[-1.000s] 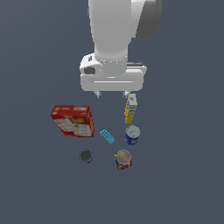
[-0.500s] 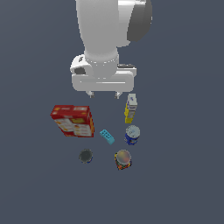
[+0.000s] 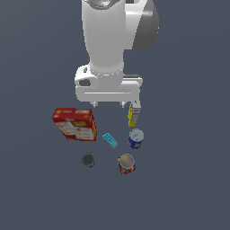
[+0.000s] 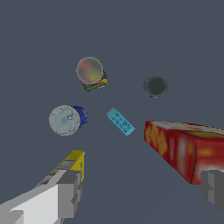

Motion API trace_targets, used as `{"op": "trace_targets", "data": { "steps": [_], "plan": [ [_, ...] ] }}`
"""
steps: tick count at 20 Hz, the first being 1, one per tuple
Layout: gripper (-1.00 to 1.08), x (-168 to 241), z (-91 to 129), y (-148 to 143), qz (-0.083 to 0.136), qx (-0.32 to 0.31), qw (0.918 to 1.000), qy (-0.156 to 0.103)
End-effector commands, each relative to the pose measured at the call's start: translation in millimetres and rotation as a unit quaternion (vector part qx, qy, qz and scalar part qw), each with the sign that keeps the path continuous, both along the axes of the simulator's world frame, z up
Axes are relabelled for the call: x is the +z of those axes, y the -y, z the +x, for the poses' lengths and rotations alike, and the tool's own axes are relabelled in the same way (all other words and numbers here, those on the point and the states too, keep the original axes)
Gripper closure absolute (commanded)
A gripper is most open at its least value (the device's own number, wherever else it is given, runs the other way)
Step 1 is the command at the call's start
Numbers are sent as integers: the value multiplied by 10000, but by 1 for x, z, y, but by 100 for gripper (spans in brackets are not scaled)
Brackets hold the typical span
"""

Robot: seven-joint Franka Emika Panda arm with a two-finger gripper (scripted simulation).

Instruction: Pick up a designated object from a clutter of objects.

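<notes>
**Gripper raised above the clutter, jaws apart, nothing held**

In the exterior view, you find the small short can with the red, orange and dark multicoloured label and pale grey-pink round top (image 3: 126, 163) nearest the camera. This is the designated object. It stands upright on the dark grey-blue floor (image 3: 188, 188), free of any contact. The small dark grey can (image 3: 88, 160) stands at about the same depth, well apart from it toward the exterior view's left.

Further back you see the blue-and-white can (image 3: 135, 138), near the multicoloured can and slightly toward the exterior view's right. The tiny cyan block (image 3: 109, 140) lies flat between the blue-and-white can and the big red box (image 3: 74, 123). The red box rests toward the exterior view's left of the group.

Behind the blue-and-white can stands the yellow-and-white carton (image 3: 133, 114). Its upper part sits just below the white gripper body in this view.

The gripper (image 3: 108, 104) hangs above the far edge of the clutter, carried by the white arm (image 3: 110, 40). Its two short fingers are spread wide and hold nothing. The wrist view confirms this: you see one grey fingertip (image 4: 70, 192) and the other well apart from it, with open floor between them. In that view the multicoloured can (image 4: 91, 73) lies beyond the cyan block (image 4: 120, 121), with no finger close to it.
</notes>
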State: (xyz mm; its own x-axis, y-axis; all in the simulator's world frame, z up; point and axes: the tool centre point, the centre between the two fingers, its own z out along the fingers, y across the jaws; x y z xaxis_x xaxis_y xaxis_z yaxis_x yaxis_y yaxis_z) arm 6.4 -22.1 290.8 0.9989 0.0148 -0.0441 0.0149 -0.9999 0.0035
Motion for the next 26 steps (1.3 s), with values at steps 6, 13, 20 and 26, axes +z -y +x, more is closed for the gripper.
{"op": "trace_targets", "data": {
  "steps": [6,13,20,26],
  "plan": [
    [-92,-32,37,-13,-20,354,9994,42],
    [-92,-80,80,-33,-18,810,9967,102],
    [-92,-132,113,-54,10,1226,9923,160],
    [-92,-164,129,-67,37,1456,9891,194]
  ]
}}
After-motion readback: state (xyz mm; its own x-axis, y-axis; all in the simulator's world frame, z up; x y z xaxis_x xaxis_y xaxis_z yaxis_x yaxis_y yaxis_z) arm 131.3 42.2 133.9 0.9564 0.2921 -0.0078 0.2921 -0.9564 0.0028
